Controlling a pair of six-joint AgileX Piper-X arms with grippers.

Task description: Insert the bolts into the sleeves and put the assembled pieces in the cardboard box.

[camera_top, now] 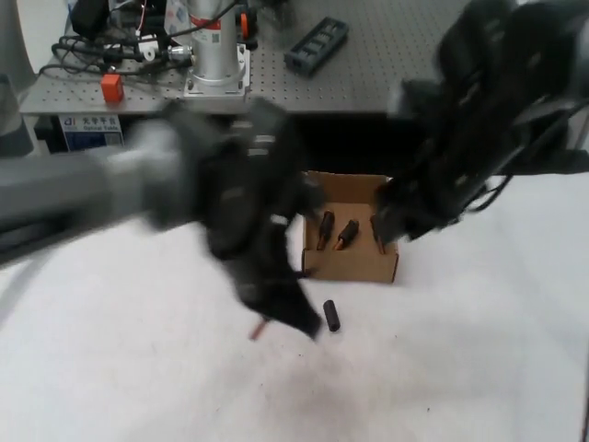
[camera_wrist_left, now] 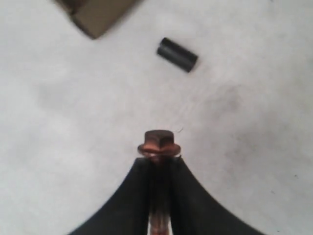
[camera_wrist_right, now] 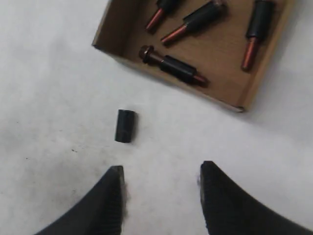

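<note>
White bench cloth [camera_top: 479, 368] in front, perforated metal table [camera_top: 386, 55] behind. Showed the cardboard box [camera_top: 354, 265] open near the middle of the cloth, with four assembled pieces [camera_wrist_right: 173, 66] lying inside. Caught the left gripper [camera_wrist_left: 157, 166] clamped on a copper-coloured bolt [camera_wrist_left: 159, 143], shank pinched in its jaws, hex head poking out beyond the tips. Caught the right gripper [camera_wrist_right: 161, 176] spread wide and empty, low over the cloth near the box. Showed one loose sleeve [camera_wrist_right: 124, 126] on the cloth, just outside the box's near wall and apart from it. Lay ahead of both tools: beyond the bolt's head on the left side, and just ahead of the right jaws, nearer one jaw than the other. Ran slantwise across the bolt's line, so bore and shank not yet aligned. Ran roughly along the right gripper's reach, sides offered to a squeeze. Looked closest, from the high view, to the already loaded left gripper. Seemed therefore to call for the free right gripper to take the sleeve and turn it into line with the bolt.
</note>
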